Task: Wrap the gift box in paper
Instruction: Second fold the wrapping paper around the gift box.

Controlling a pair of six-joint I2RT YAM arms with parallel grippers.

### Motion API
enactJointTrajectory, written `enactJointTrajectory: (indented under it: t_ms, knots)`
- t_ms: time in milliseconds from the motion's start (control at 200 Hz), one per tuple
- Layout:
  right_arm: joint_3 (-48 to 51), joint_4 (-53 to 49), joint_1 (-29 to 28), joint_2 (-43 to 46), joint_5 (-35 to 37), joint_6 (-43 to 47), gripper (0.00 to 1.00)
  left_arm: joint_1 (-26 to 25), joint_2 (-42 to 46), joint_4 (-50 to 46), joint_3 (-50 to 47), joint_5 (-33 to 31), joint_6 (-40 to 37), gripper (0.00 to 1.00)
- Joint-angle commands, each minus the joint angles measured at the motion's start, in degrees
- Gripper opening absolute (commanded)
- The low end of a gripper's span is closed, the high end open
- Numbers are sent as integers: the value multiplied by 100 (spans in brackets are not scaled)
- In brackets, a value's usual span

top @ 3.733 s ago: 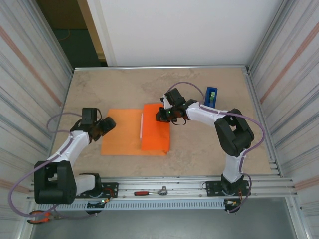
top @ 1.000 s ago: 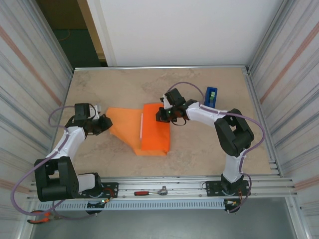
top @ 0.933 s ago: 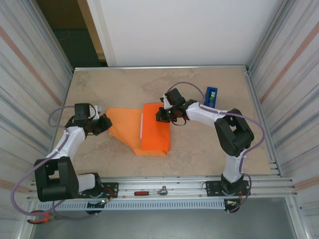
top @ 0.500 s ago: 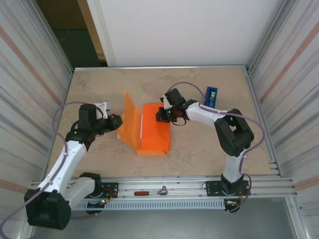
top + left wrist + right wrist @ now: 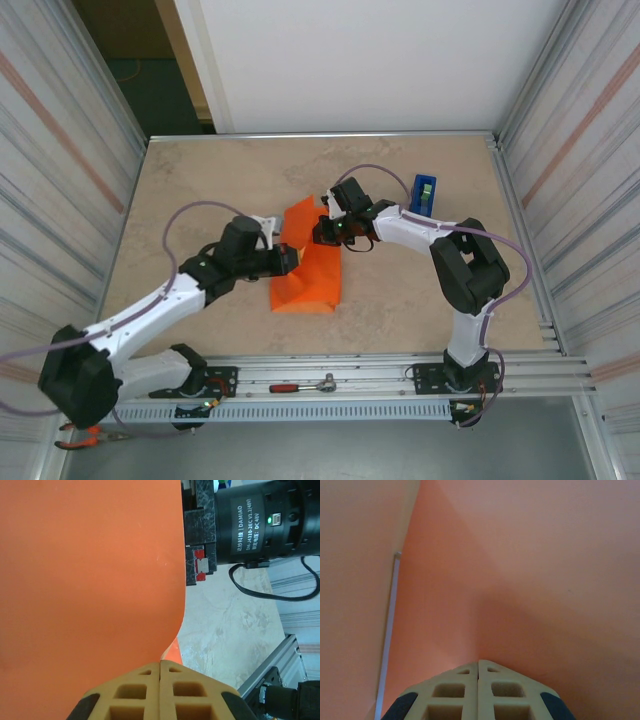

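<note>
The bright orange paper (image 5: 312,280) lies folded in a heap at the table's middle, and the gift box is hidden under it. My left gripper (image 5: 288,260) is at the heap's left side, shut on the paper's lifted edge. In the left wrist view the sheet (image 5: 90,570) hangs wide across the left, its edge running down into the shut fingertips of the left gripper (image 5: 160,663). My right gripper (image 5: 320,233) is shut and rests its tips on the paper's far part. In the right wrist view the right gripper (image 5: 478,661) touches the orange surface (image 5: 520,555).
A blue tape dispenser (image 5: 423,193) stands upright at the back right, beside the right arm. A red-handled ratchet (image 5: 303,385) lies on the front rail. Bare table (image 5: 220,180) stretches to the left and back. The right arm's black motor (image 5: 260,522) is close beyond the lifted sheet.
My left gripper has swung right, lifting the paper's left part off the table and folding it over towards the middle. The right arm has stayed where it was.
</note>
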State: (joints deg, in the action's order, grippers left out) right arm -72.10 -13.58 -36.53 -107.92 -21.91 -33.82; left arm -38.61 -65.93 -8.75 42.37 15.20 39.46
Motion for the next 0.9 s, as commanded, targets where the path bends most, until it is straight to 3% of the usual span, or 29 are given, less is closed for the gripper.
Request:
enactJointTrajectory:
  t_ms: [0, 266, 897]
  knots:
    - [317, -488, -225, -625, 425, 43, 0, -322, -424, 483, 384, -639, 412, 0]
    - [327, -439, -266, -673, 417, -1, 0, -792, -1393, 1136, 390, -906, 580, 0]
    - [328, -415, -351, -729, 433, -74, 0, -832, -1907, 1499, 128, -548, 214, 0]
